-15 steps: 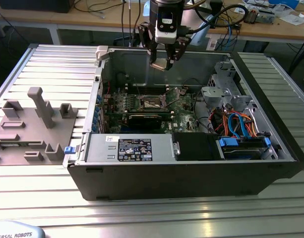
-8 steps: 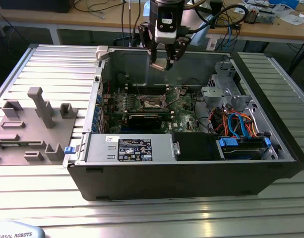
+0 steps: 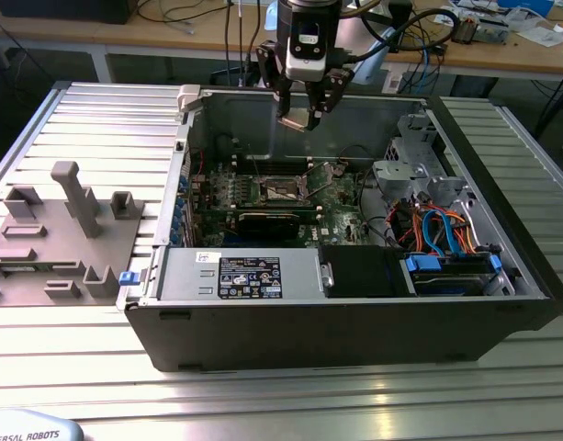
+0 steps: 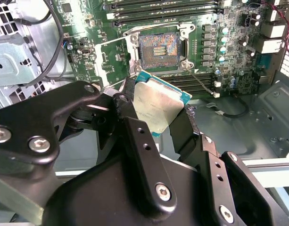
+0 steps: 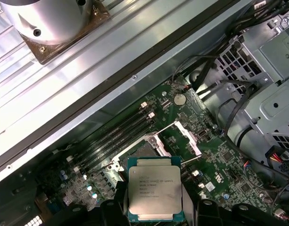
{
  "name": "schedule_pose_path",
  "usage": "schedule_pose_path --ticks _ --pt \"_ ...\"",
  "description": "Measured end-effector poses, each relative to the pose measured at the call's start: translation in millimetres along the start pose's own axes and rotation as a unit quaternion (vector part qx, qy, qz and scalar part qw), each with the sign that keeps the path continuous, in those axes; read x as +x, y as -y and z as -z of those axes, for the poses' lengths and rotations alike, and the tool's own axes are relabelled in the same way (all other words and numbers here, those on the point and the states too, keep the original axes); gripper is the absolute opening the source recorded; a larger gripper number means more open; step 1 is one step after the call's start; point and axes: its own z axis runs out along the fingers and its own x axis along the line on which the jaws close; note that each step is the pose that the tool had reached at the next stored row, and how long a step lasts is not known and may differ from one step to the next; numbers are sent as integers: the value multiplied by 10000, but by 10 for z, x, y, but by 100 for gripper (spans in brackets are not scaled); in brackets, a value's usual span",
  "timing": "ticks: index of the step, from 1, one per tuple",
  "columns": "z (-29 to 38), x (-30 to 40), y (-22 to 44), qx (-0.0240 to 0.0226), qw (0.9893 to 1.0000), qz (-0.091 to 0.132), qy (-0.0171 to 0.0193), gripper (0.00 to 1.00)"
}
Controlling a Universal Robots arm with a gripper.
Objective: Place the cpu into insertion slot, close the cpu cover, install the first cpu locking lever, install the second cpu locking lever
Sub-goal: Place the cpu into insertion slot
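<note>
Inspection at the bench: the arm [image 3: 309, 37] reaches down over the open computer case [image 3: 354, 312], which lies on its side on the slatted metal tabletop [image 3: 263, 395]. The jaws are closed against two opposite edges of the cpu [image 4: 158, 106] and hold it in the air, metal top facing the wrist cameras, above the green motherboard [image 4: 87, 61] and apart from it.

The insertion slot [image 4: 157, 47] sits below the chip with its contact field exposed. The cpu cover [image 5: 187, 139] stands swung up at one side of the slot.

Long black memory slots [image 5: 116, 136] run close along both sides of the socket. A grey drive cage [image 3: 414, 161] and orange and blue cables [image 3: 446, 230] crowd the case at the exterior view's right. A grey fixture block [image 3: 61, 230] rests on the tabletop at the exterior view's left, close beside the case.
</note>
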Motion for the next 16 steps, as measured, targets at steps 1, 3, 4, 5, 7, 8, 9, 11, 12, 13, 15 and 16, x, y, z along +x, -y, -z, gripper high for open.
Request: schedule_pose_path --ticks 1,3,4,5,7,8,9,11,12,13,15,16 --pt "0 0 0 0 10000 -11 1 54" --pt "0 0 0 0 10000 -28 2 54" --pt "-1 0 0 -1 10000 -40 3 54" --pt "-1 0 0 -1 10000 -48 3 54" --pt "-1 0 0 -1 10000 -65 4 54" --pt "-1 0 0 -1 10000 -72 5 54" --pt "-1 0 0 -1 10000 -78 5 54" --pt "-2 0 0 -1 10000 -96 7 54" --pt "-2 0 0 -1 9999 -103 7 54" --pt "-2 0 0 -1 9999 -113 8 54" --pt "-3 0 0 -2 9999 -136 9 54" --pt "-3 0 0 -1 9999 -141 10 54"
